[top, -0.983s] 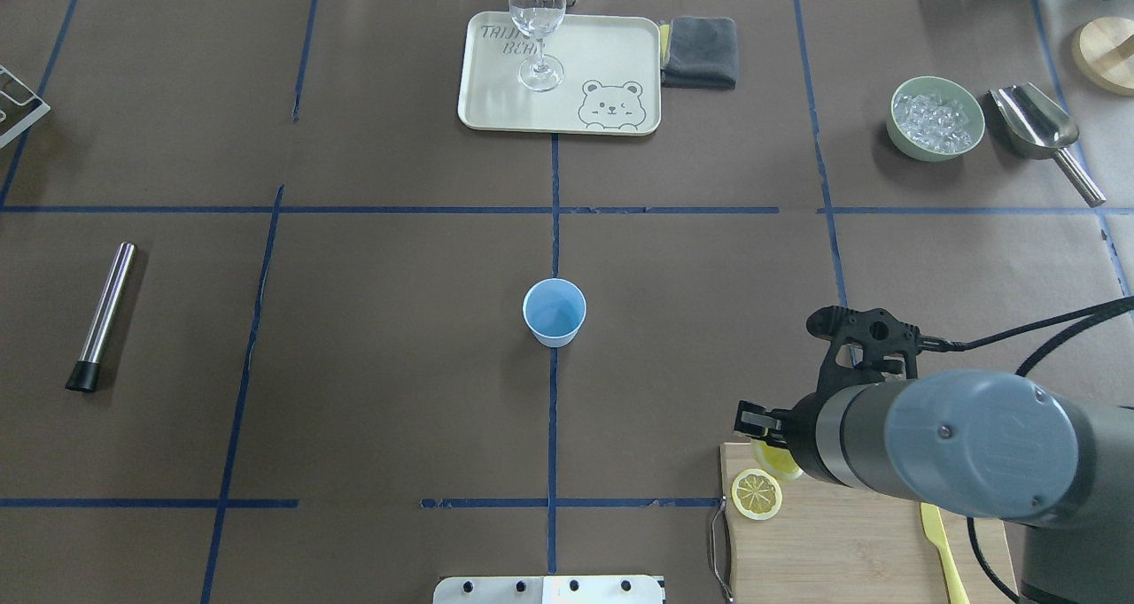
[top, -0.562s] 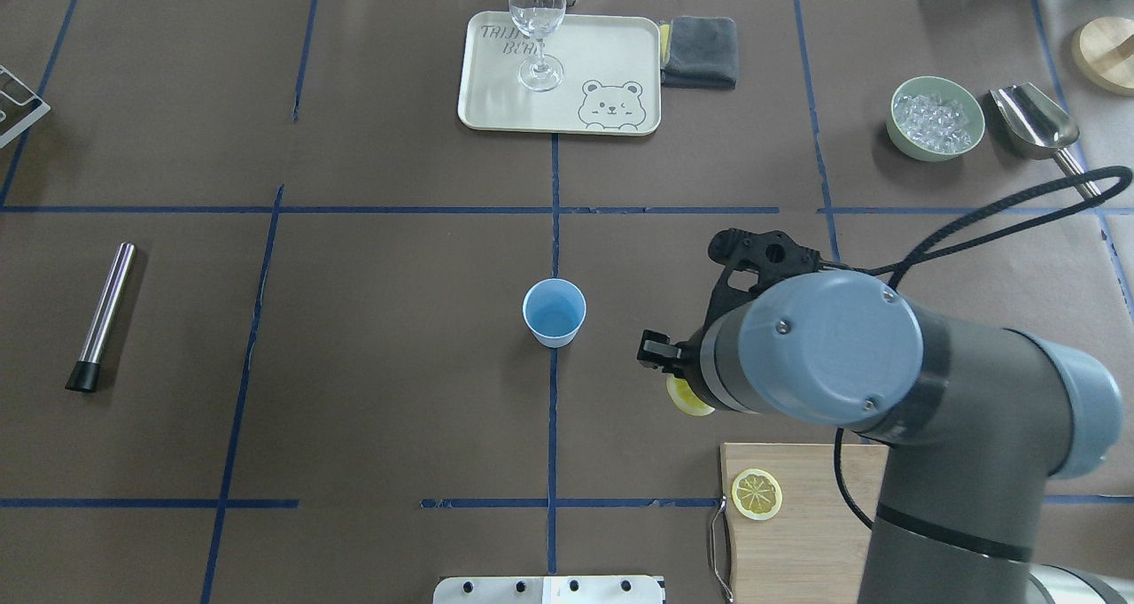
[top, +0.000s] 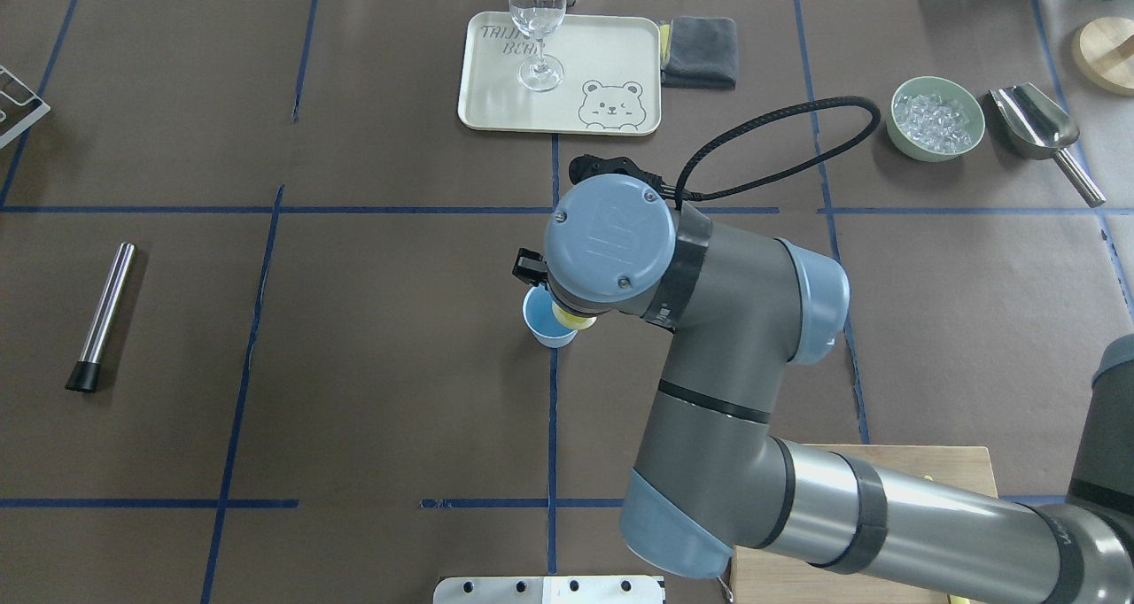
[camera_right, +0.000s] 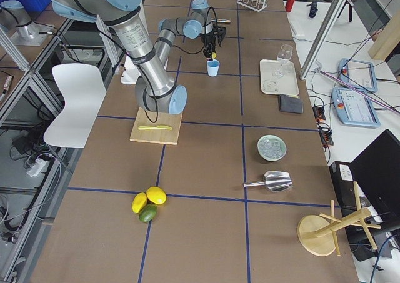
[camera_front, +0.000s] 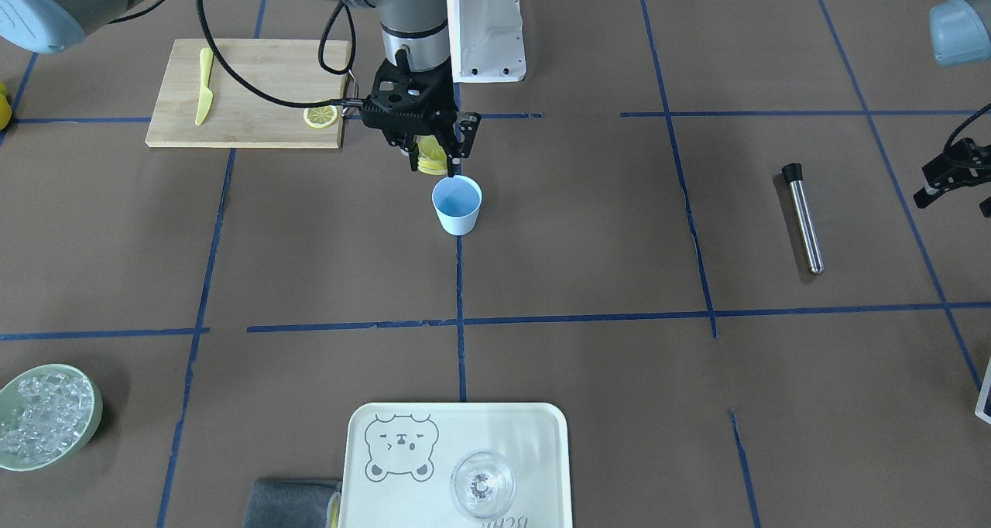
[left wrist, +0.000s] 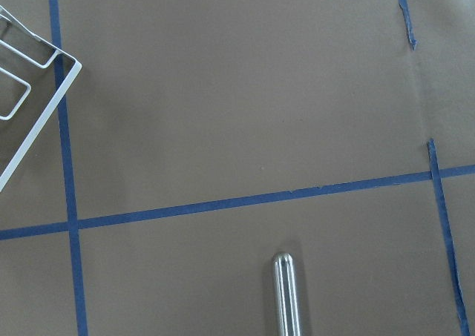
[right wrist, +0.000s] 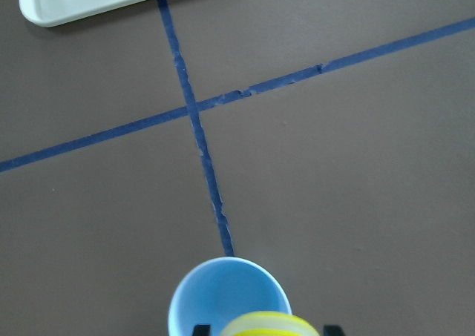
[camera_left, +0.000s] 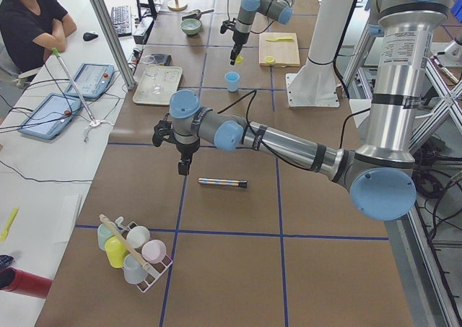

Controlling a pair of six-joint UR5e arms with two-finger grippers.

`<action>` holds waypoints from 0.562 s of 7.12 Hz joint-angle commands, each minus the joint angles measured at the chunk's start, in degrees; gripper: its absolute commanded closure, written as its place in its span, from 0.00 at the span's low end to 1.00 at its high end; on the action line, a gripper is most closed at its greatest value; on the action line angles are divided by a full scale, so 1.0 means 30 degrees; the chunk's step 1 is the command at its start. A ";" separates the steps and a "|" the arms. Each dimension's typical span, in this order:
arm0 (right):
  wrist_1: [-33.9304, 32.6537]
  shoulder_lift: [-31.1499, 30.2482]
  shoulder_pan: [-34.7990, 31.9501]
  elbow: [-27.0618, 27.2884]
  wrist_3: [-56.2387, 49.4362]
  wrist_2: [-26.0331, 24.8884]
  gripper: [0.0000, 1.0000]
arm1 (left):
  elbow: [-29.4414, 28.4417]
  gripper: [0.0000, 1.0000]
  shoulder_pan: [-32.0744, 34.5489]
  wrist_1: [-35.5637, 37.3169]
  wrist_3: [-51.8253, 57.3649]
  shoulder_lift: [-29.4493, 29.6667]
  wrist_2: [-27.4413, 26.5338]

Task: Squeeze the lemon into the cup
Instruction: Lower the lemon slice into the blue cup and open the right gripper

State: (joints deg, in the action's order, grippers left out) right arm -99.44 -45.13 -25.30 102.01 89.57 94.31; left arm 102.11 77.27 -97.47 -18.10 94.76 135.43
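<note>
The pale blue cup (camera_front: pixel 457 205) stands at the table's middle on a blue tape line. It also shows in the overhead view (top: pixel 540 327) and the right wrist view (right wrist: pixel 223 299). My right gripper (camera_front: pixel 435 162) is shut on the yellow lemon (camera_front: pixel 428 157) and holds it just above the cup's rim, on the robot's side. The lemon shows under the wrist in the overhead view (top: pixel 574 321) and at the bottom of the right wrist view (right wrist: pixel 269 325). My left gripper (camera_front: pixel 951 176) hovers at the table's left end near a steel rod (camera_front: pixel 803 218); it is open.
A wooden board (camera_front: pixel 255 71) near the robot holds a lemon slice (camera_front: pixel 320 115) and a yellow knife (camera_front: pixel 204 85). A cream tray (camera_front: pixel 526 443) with a clear glass (camera_front: pixel 482 483) lies across the table. A green bowl of ice (camera_front: pixel 91 420) and a steel scoop (top: pixel 1032 121) are at the far right.
My right arm has carried the lemon from the board's corner leftward and away from the robot, to just above the cup. The cup has not moved.
</note>
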 commanded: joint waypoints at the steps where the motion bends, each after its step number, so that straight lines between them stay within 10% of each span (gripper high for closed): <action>1: 0.0394 0.1738 -0.0441 -0.2617 -0.0002 0.0029 0.42 | 0.0064 0.00 -0.0005 0.0001 -0.0031 0.0024 0.0004; 4: 0.0336 0.1511 -0.0385 -0.2831 -0.0002 0.0611 0.41 | -0.0024 0.00 0.0024 0.0001 -0.0031 0.0024 0.0004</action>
State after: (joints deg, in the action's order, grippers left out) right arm -98.35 -40.27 -26.51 93.95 89.56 94.91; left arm 102.10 77.26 -97.47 -18.19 94.83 135.44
